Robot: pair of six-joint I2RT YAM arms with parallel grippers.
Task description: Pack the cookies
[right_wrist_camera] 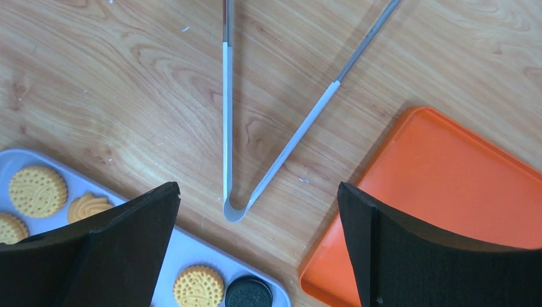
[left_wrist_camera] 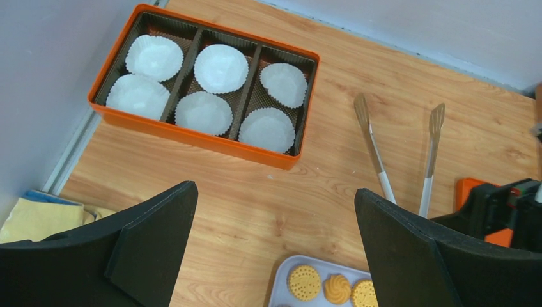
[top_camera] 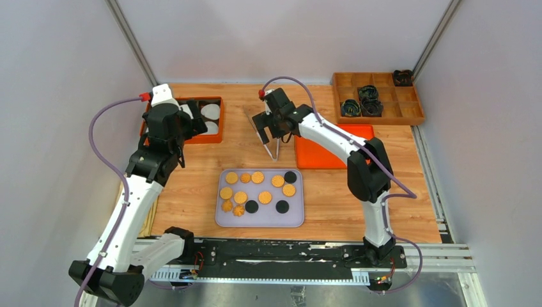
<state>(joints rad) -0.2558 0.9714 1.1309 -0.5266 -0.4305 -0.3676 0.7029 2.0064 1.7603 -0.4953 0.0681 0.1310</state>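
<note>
Cookies all on grey tray, mid worktop. Left end effector spread wide, empty, above bare wood near orange box of paper cups. Right end effector wide open, empty, over tongs hinge, orange lid just beside.

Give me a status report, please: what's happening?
Left end effector open, empty. Right end effector open, above the tongs. Cookies on tray, none in the paper cups. Nothing blocking.
</note>
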